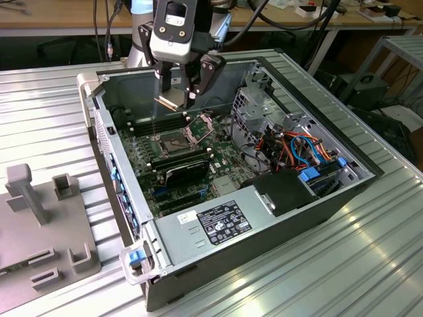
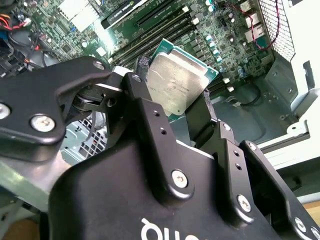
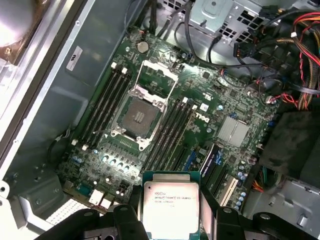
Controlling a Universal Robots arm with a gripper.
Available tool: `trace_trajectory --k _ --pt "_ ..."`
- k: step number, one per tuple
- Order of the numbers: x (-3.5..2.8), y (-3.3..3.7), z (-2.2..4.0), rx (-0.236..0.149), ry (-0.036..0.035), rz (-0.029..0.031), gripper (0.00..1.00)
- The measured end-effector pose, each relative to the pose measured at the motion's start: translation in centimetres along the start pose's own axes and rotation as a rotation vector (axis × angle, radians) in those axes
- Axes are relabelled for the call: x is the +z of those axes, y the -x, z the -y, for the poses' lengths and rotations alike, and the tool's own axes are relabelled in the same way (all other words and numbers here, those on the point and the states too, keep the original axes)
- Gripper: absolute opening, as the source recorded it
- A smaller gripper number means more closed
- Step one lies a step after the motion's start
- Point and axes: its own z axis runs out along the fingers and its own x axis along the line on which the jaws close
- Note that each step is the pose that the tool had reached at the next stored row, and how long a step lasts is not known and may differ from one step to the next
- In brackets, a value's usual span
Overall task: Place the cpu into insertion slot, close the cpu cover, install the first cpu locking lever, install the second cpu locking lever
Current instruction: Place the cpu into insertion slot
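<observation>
Claw (image 3: 170,212) grips cpu (image 3: 171,202); insertion slot (image 3: 137,116) uncovered; cpu cover (image 3: 159,75) raised.

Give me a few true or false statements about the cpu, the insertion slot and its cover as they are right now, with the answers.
1. The tool is clamped on the cpu. True.
2. The cpu sits in the insertion slot. False: the slot is empty, and the cpu is held above the board, off to one side of the slot.
3. The cpu cover is shut over the slot. False: it is swung open, leaving the slot uncovered.
4. Long memory slots run along both sides of the insertion slot. True.
</observation>
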Motion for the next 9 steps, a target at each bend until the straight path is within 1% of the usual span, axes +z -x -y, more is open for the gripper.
trace_trajectory --k 9 --pt "0.0 0.0 0.0 0.002 0.0 0.0001 0.55"
